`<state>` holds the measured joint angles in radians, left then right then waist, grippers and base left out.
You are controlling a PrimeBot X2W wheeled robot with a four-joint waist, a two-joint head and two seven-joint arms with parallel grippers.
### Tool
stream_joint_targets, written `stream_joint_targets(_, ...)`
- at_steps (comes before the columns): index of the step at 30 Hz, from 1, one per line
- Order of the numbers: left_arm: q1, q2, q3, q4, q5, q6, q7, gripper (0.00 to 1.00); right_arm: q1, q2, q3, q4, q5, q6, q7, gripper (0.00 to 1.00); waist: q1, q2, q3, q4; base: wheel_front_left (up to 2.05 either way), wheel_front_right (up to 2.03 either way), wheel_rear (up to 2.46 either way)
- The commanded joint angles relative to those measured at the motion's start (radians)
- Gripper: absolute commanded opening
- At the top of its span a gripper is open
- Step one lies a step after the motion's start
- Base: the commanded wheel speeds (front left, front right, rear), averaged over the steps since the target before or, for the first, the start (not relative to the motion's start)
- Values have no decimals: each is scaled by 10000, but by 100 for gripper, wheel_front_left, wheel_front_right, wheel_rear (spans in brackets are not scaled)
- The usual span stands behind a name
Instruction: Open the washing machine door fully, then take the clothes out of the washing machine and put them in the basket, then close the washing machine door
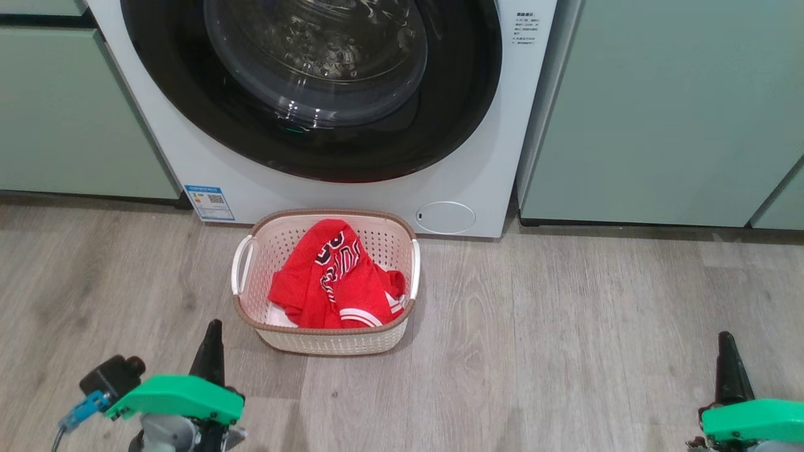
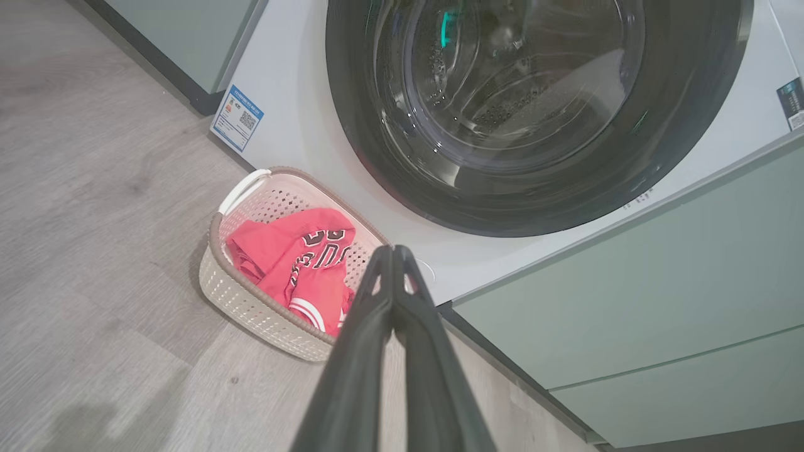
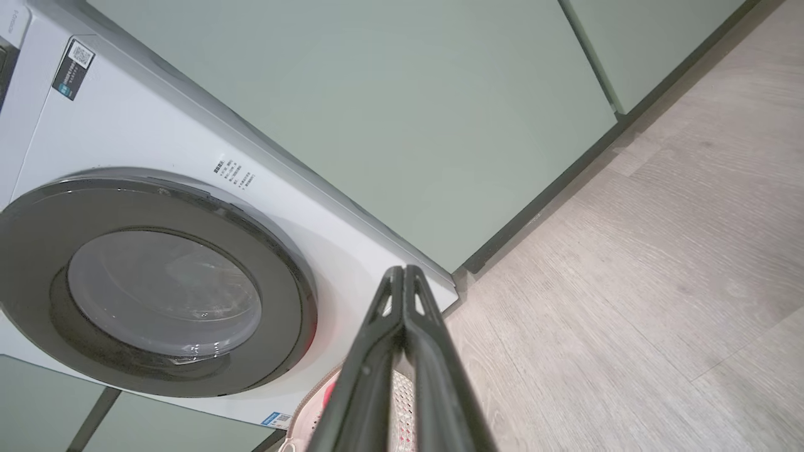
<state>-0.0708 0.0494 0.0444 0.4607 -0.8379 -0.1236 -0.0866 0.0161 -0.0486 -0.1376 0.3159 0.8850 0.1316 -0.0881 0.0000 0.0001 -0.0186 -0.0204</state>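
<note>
As seen from the head camera, found washing machine door point(image 1: 314, 63) at 12 o'clock, shut flush against the white washing machine point(image 1: 264, 188); black rim unbroken all round, no red behind the glass. Judged from that: drum emptied, door closed as the last step.

Found cream basket point(image 1: 326, 342) near centre, at 6 o'clock of the door, on the wood floor just before the machine front. Probably set there for a short carry from drum to basket. Saw red jersey point(image 1: 326, 276) heaped inside, dark lettering up, white trim toward 5 o'clock, nothing hanging over the rim.

Logged left gripper point(image 2: 393, 250) at 7 o'clock, fingers pressed together, holding nothing, near the basket but not touching. Logged right gripper point(image 3: 403, 270) at 5 o'clock, likewise closed and empty, well apart from it. Both low, pointing toward 12; read as a rest pose. Judged task as good as done.
</note>
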Motion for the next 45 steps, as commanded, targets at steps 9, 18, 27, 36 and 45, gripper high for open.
stream_joint_targets(9, -429, 39, 264, -645, -1241, -38, 314, 0, -609, -29, 119, -421, 1167, -5, 324, 0, 0, -1, 32, 30, 0, 0, 0)
stream_joint_targets(18, -420, 34, 332, -881, -2253, -43, 578, 0, -708, -27, 137, -466, 2117, -6, 589, 0, 0, -1, 61, 57, 0, 0, 0)
stream_joint_targets(27, -411, 30, 400, -1117, -3261, -49, 841, 0, -807, -25, 155, -512, 3063, -6, 852, 0, 0, -1, 89, 84, 0, 0, 0)
stream_joint_targets(36, -403, 25, 467, -1353, -4273, -54, 1105, 0, -905, -23, 173, -557, 4012, -7, 1117, 0, 0, -1, 118, 111, 0, 0, 0)
stream_joint_targets(45, -394, 20, 535, -1589, -5285, -59, 1369, 0, -1004, -21, 191, -602, 4962, -8, 1382, 0, 0, -1, 147, 139, 0, 0, 0)
